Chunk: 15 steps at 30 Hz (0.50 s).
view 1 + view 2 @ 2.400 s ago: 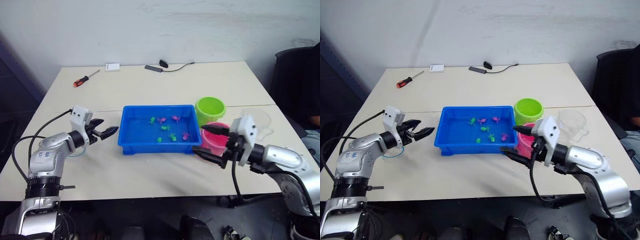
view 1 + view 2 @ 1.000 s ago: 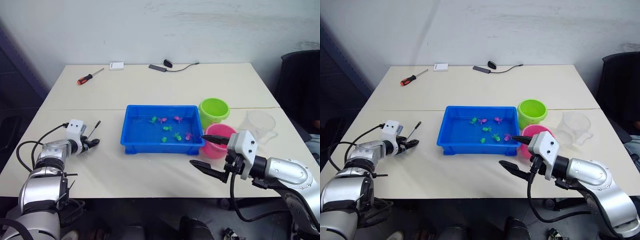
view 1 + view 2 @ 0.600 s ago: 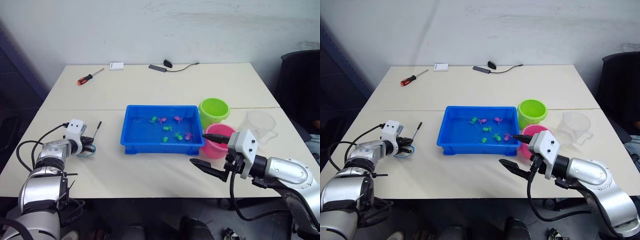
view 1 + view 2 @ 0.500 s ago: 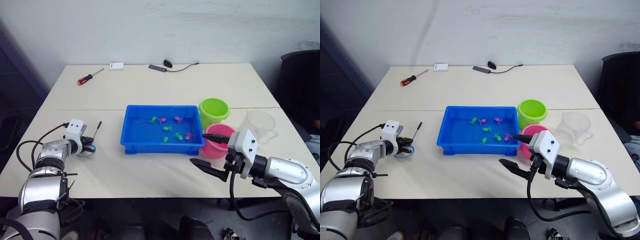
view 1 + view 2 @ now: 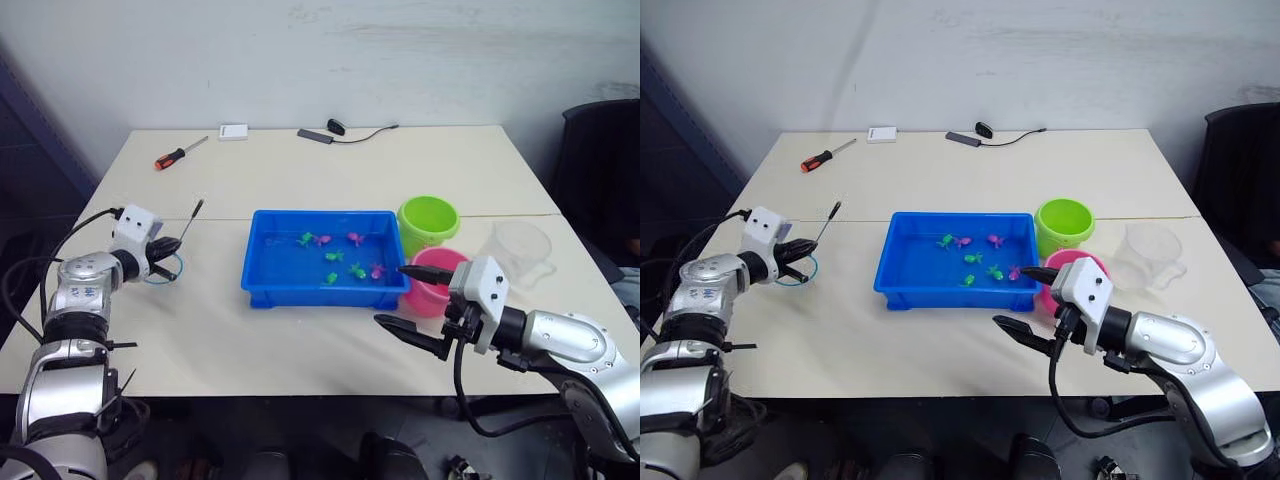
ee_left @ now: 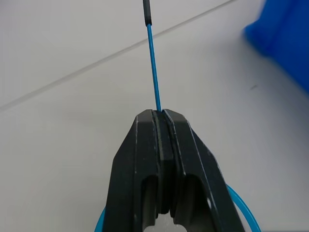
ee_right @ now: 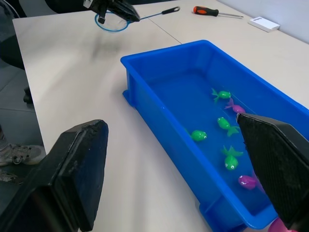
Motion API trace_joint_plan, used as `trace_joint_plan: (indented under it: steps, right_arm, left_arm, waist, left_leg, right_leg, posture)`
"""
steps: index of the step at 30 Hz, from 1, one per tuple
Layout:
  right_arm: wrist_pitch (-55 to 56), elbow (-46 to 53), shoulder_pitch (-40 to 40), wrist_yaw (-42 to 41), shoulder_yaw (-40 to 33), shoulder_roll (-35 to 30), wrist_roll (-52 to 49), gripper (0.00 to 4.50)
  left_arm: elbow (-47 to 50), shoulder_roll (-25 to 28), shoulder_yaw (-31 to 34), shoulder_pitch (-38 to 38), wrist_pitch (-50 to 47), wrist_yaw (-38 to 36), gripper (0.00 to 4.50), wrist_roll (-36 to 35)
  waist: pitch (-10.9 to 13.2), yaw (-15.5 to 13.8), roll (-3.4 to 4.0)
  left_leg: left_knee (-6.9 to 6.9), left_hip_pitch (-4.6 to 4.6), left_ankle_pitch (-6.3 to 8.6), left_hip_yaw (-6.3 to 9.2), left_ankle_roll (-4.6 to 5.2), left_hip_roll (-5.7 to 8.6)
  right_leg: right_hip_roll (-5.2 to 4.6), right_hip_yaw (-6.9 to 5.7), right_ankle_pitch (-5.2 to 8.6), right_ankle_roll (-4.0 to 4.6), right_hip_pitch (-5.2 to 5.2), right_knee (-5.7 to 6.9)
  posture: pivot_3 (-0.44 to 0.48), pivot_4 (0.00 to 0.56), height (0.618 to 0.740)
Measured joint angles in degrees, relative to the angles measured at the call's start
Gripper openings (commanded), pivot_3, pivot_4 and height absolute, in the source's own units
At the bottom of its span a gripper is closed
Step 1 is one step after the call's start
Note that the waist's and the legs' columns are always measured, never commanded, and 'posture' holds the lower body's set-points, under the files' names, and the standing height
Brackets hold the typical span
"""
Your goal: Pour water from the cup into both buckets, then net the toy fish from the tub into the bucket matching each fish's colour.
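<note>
The left gripper [image 5: 163, 247] is pinching the net [image 5: 172, 254] where its thin stick meets the light blue hoop, its two black fingers [image 6: 145, 145] pressed together on the stick. It is holding the net over the left part of the table [image 5: 300, 170], well apart from the blue tub [image 5: 322, 288], with the dark end of the handle pointing far and to the right.

The right gripper [image 5: 412, 300] is hovering with its fingers spread wide, just near of the tub's right near corner and beside the pink bucket [image 5: 436, 283].

Green and pink fish [image 5: 335, 257] are lying in the tub. The green bucket [image 5: 428, 222] is standing just right of the tub's far right corner, touching or nearly touching the pink bucket. The clear jug [image 5: 522, 250] is standing to the right of the buckets. A screwdriver [image 5: 178, 153] is lying at the far left of the table.
</note>
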State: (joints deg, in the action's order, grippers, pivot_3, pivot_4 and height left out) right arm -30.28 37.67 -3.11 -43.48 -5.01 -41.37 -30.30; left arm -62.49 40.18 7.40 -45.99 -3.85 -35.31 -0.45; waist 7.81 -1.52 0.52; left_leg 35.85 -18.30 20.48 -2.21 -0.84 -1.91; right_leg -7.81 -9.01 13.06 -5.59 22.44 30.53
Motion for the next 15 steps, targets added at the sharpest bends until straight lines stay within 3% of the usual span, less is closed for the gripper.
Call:
trace_joint_plan:
  steps: [4, 9, 15]
  right_arm:
    - [0.0, -1.8, -1.9, -0.8, 0.3, 0.0, 0.0, 4.5]
    - [-1.3, -5.2, -4.6, -1.3, 2.3, -0.4, 0.1, 4.5]
    - [-5.0, -6.6, -6.9, -0.2, 2.3, -0.5, -0.1, 4.5]
  left_arm:
    - [12.7, 0.1, 0.4, 3.8, 1.6, -6.3, 0.08, -2.9]
    - [41.2, -3.8, -4.2, 6.9, -6.3, -20.5, 0.08, -13.9]
    - [51.5, -4.2, -10.9, 8.3, -10.9, -29.9, 0.08, -17.1]
  waist:
    - [0.0, -0.1, 0.05]
    - [0.0, 0.0, 0.17]
    - [0.0, 0.1, 0.25]
  left_leg:
    - [0.05, -0.03, -0.01, 0.02, 0.02, -0.1]
    - [0.07, -0.08, -0.16, -0.06, 0.3, 0.16]
    - [0.08, -0.1, -0.19, -0.08, 0.19, 0.04]
  right_leg:
    - [-0.16, -0.04, 0.01, 0.01, 0.02, -0.09]
    - [-0.16, -0.05, 0.0, 0.0, -0.08, 0.01]
    - [0.06, -0.04, 0.08, 0.12, -0.05, -0.22]
  posture:
    - [0.0, 0.15, 0.74]
    - [0.0, 0.15, 0.74]
    - [0.0, 0.15, 0.74]
